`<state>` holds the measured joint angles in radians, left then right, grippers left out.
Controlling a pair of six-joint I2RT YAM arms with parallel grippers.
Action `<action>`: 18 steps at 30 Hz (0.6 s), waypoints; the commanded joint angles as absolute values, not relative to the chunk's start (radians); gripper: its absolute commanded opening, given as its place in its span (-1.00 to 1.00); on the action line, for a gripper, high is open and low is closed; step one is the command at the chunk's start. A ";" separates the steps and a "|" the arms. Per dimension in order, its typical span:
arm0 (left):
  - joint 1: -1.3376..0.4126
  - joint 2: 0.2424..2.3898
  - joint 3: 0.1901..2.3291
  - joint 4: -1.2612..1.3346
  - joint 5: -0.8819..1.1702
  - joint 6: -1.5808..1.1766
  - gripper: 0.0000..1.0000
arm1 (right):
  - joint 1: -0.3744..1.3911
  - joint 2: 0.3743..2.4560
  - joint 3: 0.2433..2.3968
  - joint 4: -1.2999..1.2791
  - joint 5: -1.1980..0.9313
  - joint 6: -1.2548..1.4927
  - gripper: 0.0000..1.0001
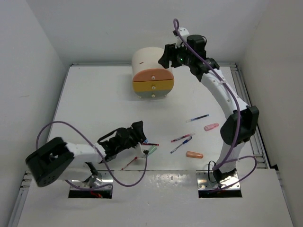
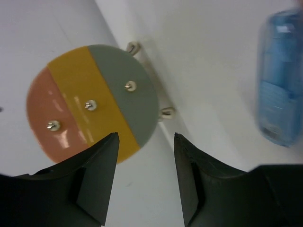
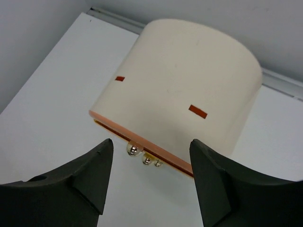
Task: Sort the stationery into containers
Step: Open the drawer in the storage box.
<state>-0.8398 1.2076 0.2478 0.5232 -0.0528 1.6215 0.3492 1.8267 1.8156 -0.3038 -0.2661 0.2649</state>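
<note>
Overhead view: the cream cabinet point(image 1: 144, 59) sits at 12 o'clock on the counter point(image 1: 94, 104), its front facing the arm bases. The peach drawer point(image 1: 152, 75) is over the yellow drawer point(image 1: 152, 86), with a duller band beneath, and the fronts look flush.

Loose stationery lies well apart from the cabinet, toward its 4–5 o'clock:
- blue-and-red pen point(image 1: 197, 117)
- pink capsule point(image 1: 211, 126)
- red pen point(image 1: 181, 138), close beside a blue pen point(image 1: 181, 145)
- orange capsule point(image 1: 194, 154)

The green capsule point(image 1: 151, 151) and a second red pen point(image 1: 130, 163) lie near the left gripper point(image 1: 138, 128), at its 5–6 o'clock.

Left wrist view only: a blurred blue capsule point(image 2: 279, 80) at the 3 o'clock edge. The cabinet face shows tilted, with three knobs, and the lowest drawer reads grey-green.

Right wrist view only: the cabinet's curved top carries two small red marks point(image 3: 197, 111).

Left arm: low and folded, forearm pointing toward 2–3 o'clock. The gripper's fingers are parted, with nothing between them.

Right arm: stretched toward 11 o'clock, wrist bent down by the cabinet's upper 3 o'clock edge. The right gripper point(image 1: 165, 56) is spread wide and empty, clear of the cabinet.
</note>
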 commanded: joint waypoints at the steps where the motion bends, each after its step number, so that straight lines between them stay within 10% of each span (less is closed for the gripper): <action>1: -0.870 1.374 0.319 1.117 -0.189 1.793 0.12 | 0.351 1.867 1.870 -0.295 -0.328 0.310 0.29; 18: -0.853 1.882 0.702 1.456 -0.294 1.773 0.02 | 0.336 1.980 1.927 -0.235 -0.359 0.327 0.21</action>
<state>-0.8639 1.8648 0.6582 1.2781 -0.2649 1.7947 0.3416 1.9541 1.8797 -0.2897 -0.3424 0.3111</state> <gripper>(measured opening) 0.506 0.598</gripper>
